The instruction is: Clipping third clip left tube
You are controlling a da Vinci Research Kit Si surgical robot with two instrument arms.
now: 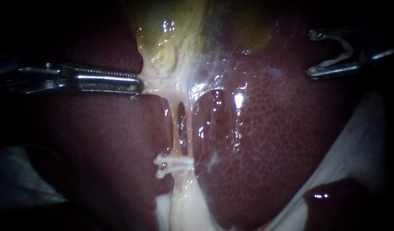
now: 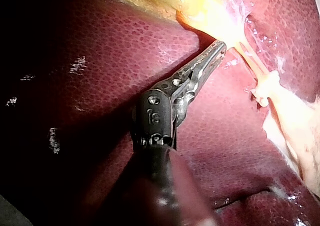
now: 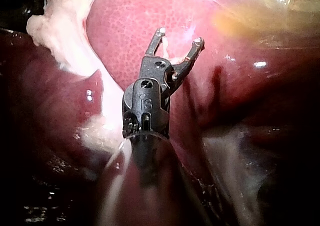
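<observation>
My left instrument (image 1: 140, 84) comes in level from the left. Its jaws are shut on pale tissue at the gallbladder's (image 1: 175, 30) lower end, as the left wrist view (image 2: 220, 47) also shows. Two thin pale tubes run down from there, the left tube (image 1: 174, 128) and the right tube (image 1: 189, 128), with a dark gap between them. Two white clips (image 1: 173, 162) cross them lower down, seen as a white lump (image 2: 265, 88) ahead of my left instrument. My right instrument (image 1: 310, 53) hovers at the upper right, far from the tubes. Its jaws stand wide apart with a white clip (image 1: 340, 53) seated between them (image 3: 179, 36).
Dark red liver (image 1: 270, 141) lies on both sides of the tubes and under both instruments. Thin glistening membrane (image 1: 214, 77) spreads from the gallbladder over the liver. Pale sheet material (image 1: 359, 141) borders the liver at the lower right, with a dark red lobe (image 1: 338, 201) beside it.
</observation>
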